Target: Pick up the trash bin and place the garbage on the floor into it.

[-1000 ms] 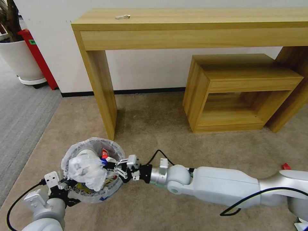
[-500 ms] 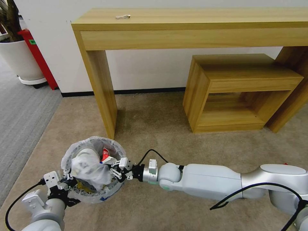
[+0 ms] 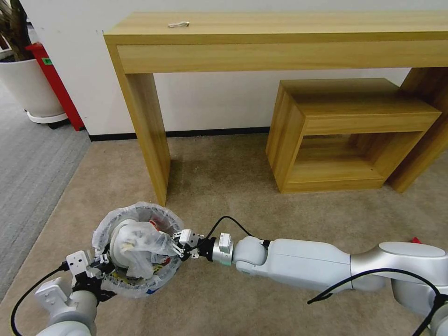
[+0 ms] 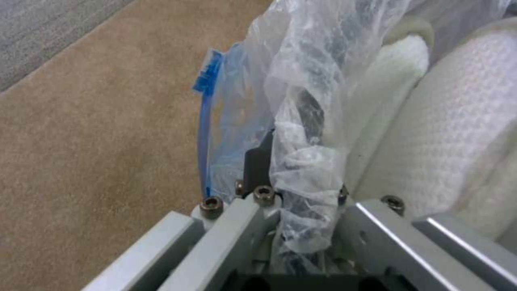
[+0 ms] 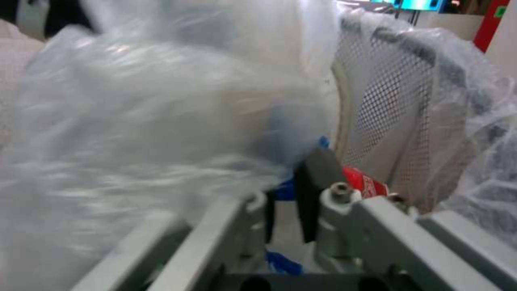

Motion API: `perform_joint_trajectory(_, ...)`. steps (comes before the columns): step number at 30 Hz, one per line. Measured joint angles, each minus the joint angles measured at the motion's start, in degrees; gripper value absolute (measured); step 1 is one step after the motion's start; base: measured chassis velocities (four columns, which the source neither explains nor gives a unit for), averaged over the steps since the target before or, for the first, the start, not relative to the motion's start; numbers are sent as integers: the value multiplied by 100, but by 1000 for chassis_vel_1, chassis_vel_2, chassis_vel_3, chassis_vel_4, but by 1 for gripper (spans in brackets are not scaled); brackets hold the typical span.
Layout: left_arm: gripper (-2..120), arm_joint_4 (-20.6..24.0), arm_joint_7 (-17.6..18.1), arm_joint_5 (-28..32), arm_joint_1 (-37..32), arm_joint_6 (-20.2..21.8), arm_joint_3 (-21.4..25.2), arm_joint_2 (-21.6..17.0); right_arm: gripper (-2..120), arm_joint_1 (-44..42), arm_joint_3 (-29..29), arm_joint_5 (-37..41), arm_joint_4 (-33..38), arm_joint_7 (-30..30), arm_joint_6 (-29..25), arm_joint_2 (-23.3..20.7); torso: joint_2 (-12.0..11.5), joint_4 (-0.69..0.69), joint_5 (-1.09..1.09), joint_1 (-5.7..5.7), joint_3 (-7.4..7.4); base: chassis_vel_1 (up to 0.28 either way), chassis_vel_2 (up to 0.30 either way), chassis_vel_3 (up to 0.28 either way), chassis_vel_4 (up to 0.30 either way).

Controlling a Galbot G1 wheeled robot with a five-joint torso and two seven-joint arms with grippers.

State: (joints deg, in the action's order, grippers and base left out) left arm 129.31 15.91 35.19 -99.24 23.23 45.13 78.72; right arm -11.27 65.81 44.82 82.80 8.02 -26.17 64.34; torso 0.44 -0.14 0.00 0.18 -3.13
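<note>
The trash bin (image 3: 135, 287) is at the near left of the scene, above the beige floor (image 3: 261, 196), and the left gripper (image 3: 95, 273) holds it at the near-left part of its rim. In the left wrist view the fingers (image 4: 257, 167) of this gripper are closed on the rim together with the crumpled liner bag (image 4: 301, 121), so the bin hangs from this one grip. The bin is almost full: a white slipper (image 3: 122, 233) stands inside along the left wall, a red wrapper (image 3: 154, 225) lies at the far side, and on top sits a white plastic bag (image 3: 144, 245) with a little blue on it. The right gripper (image 3: 179, 243) reaches from the right over the bin's rim, and its fingers are opening at the right end of this plastic bag; in the right wrist view the dark finger pads (image 5: 312, 182) stand close together with the blurred film beside them. The mesh wall of the bin (image 5: 387, 109) rises just behind the gripper in that view. Around the bin the carpet is open on the near and right sides. The leg of the wooden desk (image 3: 149, 135) stands just beyond the bin on the far side, and the grey carpet (image 3: 32, 163) begins to the left. A low wooden bench (image 3: 350, 130) is well apart, at the far right under the desk.
</note>
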Motion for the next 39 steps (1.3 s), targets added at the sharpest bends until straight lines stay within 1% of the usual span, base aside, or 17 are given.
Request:
perform_joint_trajectory(2,0,-64,0,21,29,0,10,-11,24,3,-19,43,60,3,-27,-48,0,0,0,0,0,0,0,0,0)
perform_joint_trajectory(3,0,-64,0,21,29,0,10,-11,24,3,-19,43,60,3,-27,-48,0,0,0,0,0,0,0,0,0)
perform_joint_trajectory(7,0,-151,9,64,61,9,16,-28,44,19,-60,77,173,16,-48,-132,0,0,-1,0,0,0,0,0,0)
perform_joint_trajectory(8,0,-151,9,64,61,9,16,-28,44,19,-60,77,173,16,-48,-132,0,0,-1,0,0,0,0,0,0)
perform_joint_trajectory(9,0,-155,11,73,62,12,16,-29,48,19,-67,77,196,16,-52,-161,0,0,0,0,0,0,0,0,0)
perform_joint_trajectory(10,0,-155,11,73,62,12,16,-29,48,19,-67,77,196,16,-52,-161,0,0,0,0,0,0,0,0,0)
perform_joint_trajectory(11,0,-155,12,78,59,15,15,-30,55,19,-83,71,220,16,-52,-195,0,0,0,0,0,0,0,0,0)
perform_joint_trajectory(13,0,-155,15,80,49,21,14,-33,64,26,-105,60,253,16,-53,-251,0,-1,0,0,0,0,0,0,0)
perform_joint_trajectory(14,0,-155,15,80,49,21,14,-33,64,26,-105,60,253,16,-53,-251,0,-1,0,0,0,0,0,0,0)
perform_joint_trajectory(17,0,-136,28,115,27,67,12,-62,77,54,-157,52,309,16,-53,-319,0,0,0,0,0,0,0,0,0)
perform_joint_trajectory(18,0,-136,28,115,27,67,12,-62,77,54,-157,52,309,16,-53,-319,0,0,0,0,0,0,0,0,0)
perform_joint_trajectory(19,0,-136,48,157,25,93,15,-86,84,64,-184,54,336,14,-51,-342,0,0,0,0,0,0,0,0,0)
perform_joint_trajectory(21,0,-158,79,211,25,120,33,-132,93,73,-233,71,401,-11,-41,-395,0,0,0,0,0,0,0,0,0)
perform_joint_trajectory(26,0,-225,97,264,25,132,59,-199,100,66,-341,150,570,-95,-3,-517,0,0,0,0,0,0,0,0,0)
perform_joint_trajectory(30,0,-245,100,286,38,134,62,-237,100,39,-379,127,662,-93,14,-652,0,-1,0,0,0,0,0,0,0)
perform_joint_trajectory(35,0,-205,108,292,45,144,43,-229,100,36,-363,53,672,-98,33,-689,0,-1,0,0,0,0,0,0,0)
perform_joint_trajectory(39,0,-114,108,302,43,147,25,-202,100,154,-216,43,652,-109,55,-673,0,0,0,0,0,0,0,0,0)
